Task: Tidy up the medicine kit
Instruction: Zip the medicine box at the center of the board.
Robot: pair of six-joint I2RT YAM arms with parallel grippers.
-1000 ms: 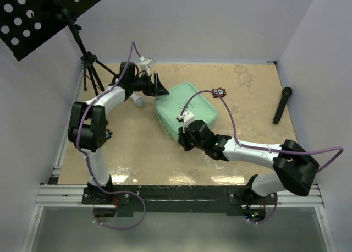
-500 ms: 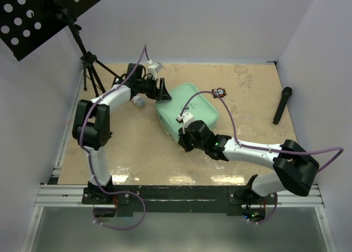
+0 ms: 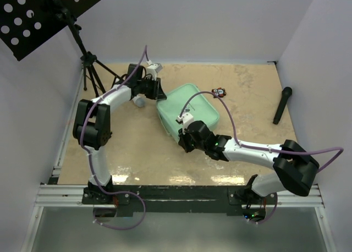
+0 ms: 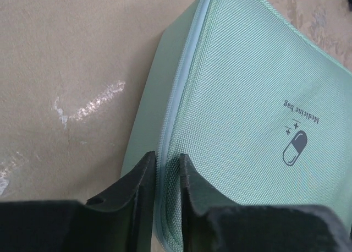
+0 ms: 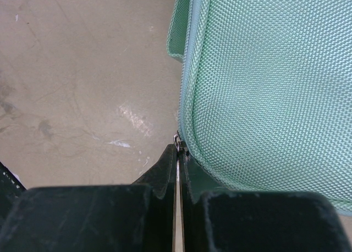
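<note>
The mint-green medicine kit (image 3: 192,104) lies shut in the middle of the table, its pill logo (image 4: 295,147) showing in the left wrist view. At the kit's far-left edge, my left gripper (image 3: 159,92) has its jaws closed on the lid's zip seam (image 4: 168,153), one finger on each side. My right gripper (image 3: 185,137) sits at the near-left corner of the kit (image 5: 264,87). It is shut on the small metal zip pull (image 5: 177,141), whose ring pokes out at the fingertips.
A white-and-grey cylinder (image 3: 138,100) lies just left of the left gripper. A small black-and-red gadget (image 3: 219,91) sits beyond the kit's far-right corner. A black stick-shaped object (image 3: 282,104) lies near the right wall. A stand's tripod (image 3: 91,70) occupies the far-left corner.
My left gripper moved down at the kit's far-left edge and its jaws closed from wide open onto the zip seam. The right arm has stayed still.
</note>
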